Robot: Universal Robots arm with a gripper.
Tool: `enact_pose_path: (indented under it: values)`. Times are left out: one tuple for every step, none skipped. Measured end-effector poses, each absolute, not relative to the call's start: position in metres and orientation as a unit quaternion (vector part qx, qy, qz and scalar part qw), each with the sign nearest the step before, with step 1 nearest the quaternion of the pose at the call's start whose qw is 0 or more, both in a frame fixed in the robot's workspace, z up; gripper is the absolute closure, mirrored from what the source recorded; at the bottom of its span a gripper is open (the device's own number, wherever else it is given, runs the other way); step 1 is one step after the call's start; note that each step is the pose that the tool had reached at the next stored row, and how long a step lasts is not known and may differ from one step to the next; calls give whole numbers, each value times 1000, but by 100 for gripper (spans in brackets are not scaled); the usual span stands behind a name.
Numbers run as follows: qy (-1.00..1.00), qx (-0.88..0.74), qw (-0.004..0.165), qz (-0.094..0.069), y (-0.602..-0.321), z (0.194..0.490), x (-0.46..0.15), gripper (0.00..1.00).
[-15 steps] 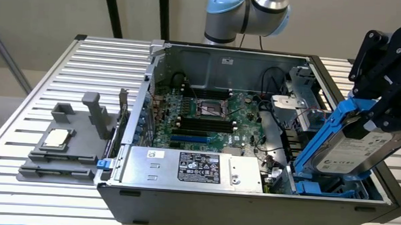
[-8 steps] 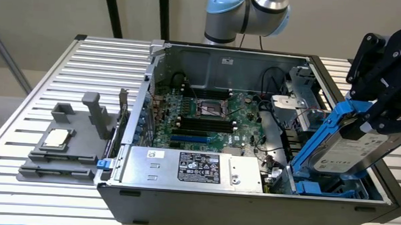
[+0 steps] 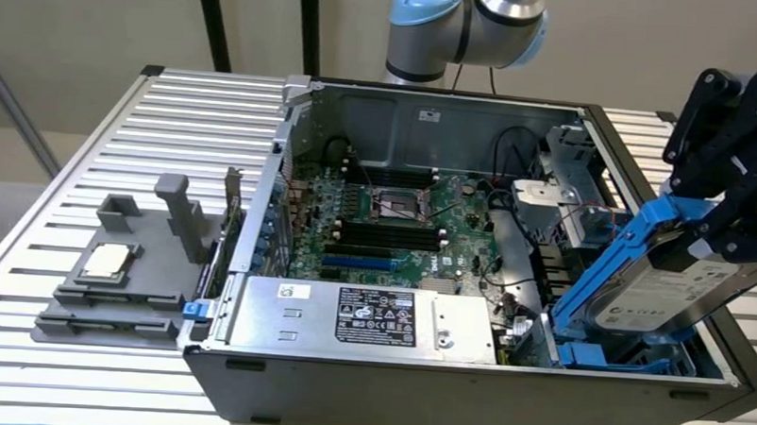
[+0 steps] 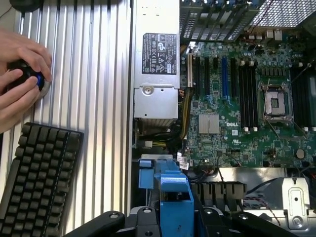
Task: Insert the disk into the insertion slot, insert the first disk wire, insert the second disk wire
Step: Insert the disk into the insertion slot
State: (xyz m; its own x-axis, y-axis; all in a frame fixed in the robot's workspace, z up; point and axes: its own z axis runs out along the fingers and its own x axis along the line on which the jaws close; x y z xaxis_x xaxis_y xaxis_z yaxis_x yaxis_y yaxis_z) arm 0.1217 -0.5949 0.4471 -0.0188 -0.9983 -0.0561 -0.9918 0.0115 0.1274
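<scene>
My gripper [image 3: 712,245] is shut on the disk [image 3: 663,296], a silver drive with a white label in a bright blue carrier frame. I hold it tilted, its lower end dipping into the case's front corner at the exterior view's right. The insertion slot [image 3: 615,357] with its blue rails lies right under that lower end. In the wrist view the blue carrier [image 4: 173,195] sits between my black fingers [image 4: 111,219], above the open case. I cannot pick out the disk wires among the cables.
A grey power-supply box [image 3: 363,316] lies along the case's near wall, with the motherboard [image 3: 391,222] behind it. A grey metal cage [image 3: 569,167] stands behind the disk. A grey fixture [image 3: 112,269] sits on the slatted table. A keyboard [image 4: 39,182] and a person's hands [image 4: 19,81] are beside the case.
</scene>
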Motion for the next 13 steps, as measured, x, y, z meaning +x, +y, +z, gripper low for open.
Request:
enact_pose_path:
  values:
    - [-710,700,24,-66,-595,447,122,67]
    - [-710,701,24,-66,-595,447,123,67]
    - [-709,702,23,-67,-595,447,123,67]
    - [-708,703,23,-67,-595,446,123,67]
    - [-707,704,22,-68,-595,446,123,67]
    - [-705,705,22,-69,-595,446,123,67]
    - [-704,706,22,-69,-595,446,123,67]
    - [-703,708,22,-69,-595,445,124,67]
    - [-702,709,22,-69,-595,445,124,67]
    - [-700,710,22,-69,-595,444,124,67]
    - [-699,711,22,-70,-596,444,124,67]
    - [-698,712,21,-70,-596,443,124,67]
    - [-698,713,21,-70,-596,443,124,67]
